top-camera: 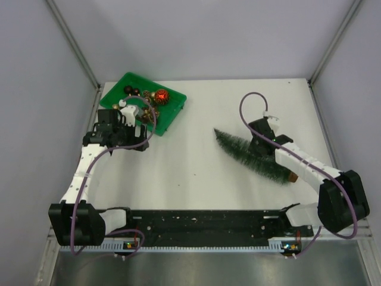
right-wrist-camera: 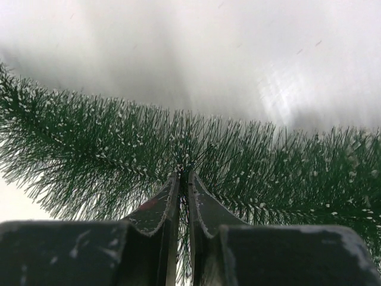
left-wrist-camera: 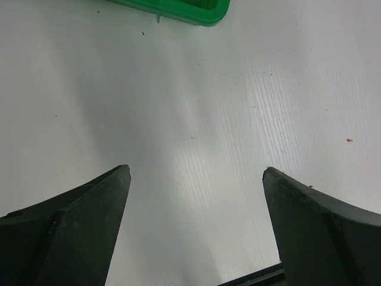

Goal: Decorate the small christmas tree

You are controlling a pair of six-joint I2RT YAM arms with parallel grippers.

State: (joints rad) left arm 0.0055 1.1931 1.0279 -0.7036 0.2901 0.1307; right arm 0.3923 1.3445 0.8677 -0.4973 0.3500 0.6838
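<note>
Top external: tree (top-camera: 235, 145) lies tip far-left, right tool (right-wrist-camera: 183, 180) clenched on it, left tool (left-wrist-camera: 196, 173) released.

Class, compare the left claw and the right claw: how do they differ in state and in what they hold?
The left claw stands wide open; the right claw is pinched shut. The left claw holds nothing, over bare table by the tray; the right claw grips the lying tree. Both are dark and two-fingered.

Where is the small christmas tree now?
In the top view the small christmas tree lies on its side on the right half of the table, far from the green tray; the right pincer is closed on its bristles.
</note>
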